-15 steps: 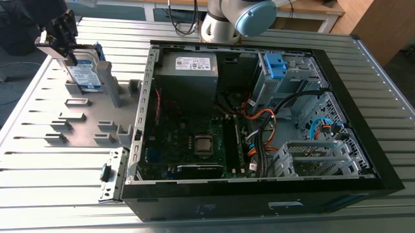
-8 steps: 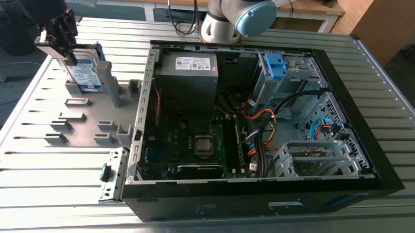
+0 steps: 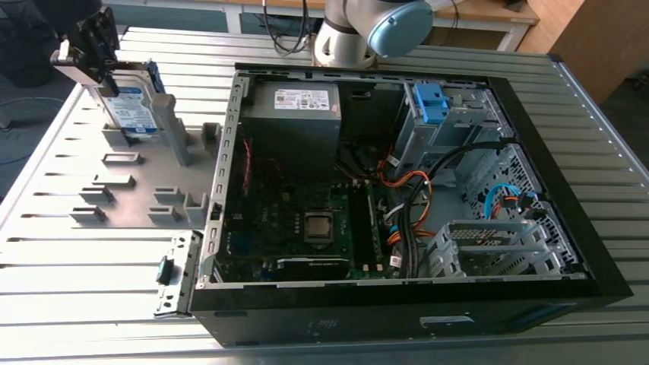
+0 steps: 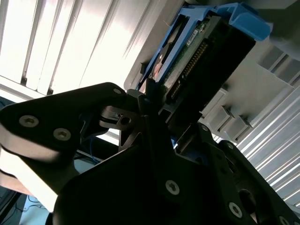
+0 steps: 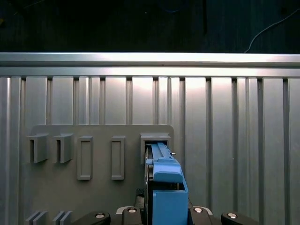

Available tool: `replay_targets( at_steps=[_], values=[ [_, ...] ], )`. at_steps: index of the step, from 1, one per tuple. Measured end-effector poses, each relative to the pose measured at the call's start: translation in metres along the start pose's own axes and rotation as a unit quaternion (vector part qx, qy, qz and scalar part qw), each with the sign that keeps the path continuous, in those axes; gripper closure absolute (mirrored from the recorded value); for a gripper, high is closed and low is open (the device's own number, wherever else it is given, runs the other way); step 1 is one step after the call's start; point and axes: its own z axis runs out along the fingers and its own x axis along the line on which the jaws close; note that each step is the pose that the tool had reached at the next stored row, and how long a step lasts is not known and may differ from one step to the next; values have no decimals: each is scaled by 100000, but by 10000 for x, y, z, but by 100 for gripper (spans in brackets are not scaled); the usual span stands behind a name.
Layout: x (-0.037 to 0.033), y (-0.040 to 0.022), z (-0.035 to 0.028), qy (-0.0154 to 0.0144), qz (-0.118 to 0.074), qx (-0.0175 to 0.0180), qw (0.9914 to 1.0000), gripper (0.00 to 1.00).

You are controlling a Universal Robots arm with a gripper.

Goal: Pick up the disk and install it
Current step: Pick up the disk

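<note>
Exterior view: claw (image 3: 106,80) clamps disk (image 3: 132,112) upright on rack (image 3: 137,204) beside computer case (image 3: 406,323).

Ribbed metal table (image 3: 61,258), wooden cabinet (image 3: 598,38)

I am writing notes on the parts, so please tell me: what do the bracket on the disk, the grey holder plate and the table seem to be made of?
The bracket on the disk: probably plastic, matte blue, moulded edges.
The holder plate: grey and matte, plastic or painted metal, I cannot tell.
The table: likely aluminium, bare silver ribs with bright reflections.
</note>
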Motion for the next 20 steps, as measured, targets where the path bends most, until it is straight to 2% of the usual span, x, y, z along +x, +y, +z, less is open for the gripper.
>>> replay_targets(
  at_steps=[7,20],
  values=[
    [-1,0,-60,-266,-1,-5,100000,64],
    [-2,0,-98,-519,1,-11,99999,64]
  ],
)
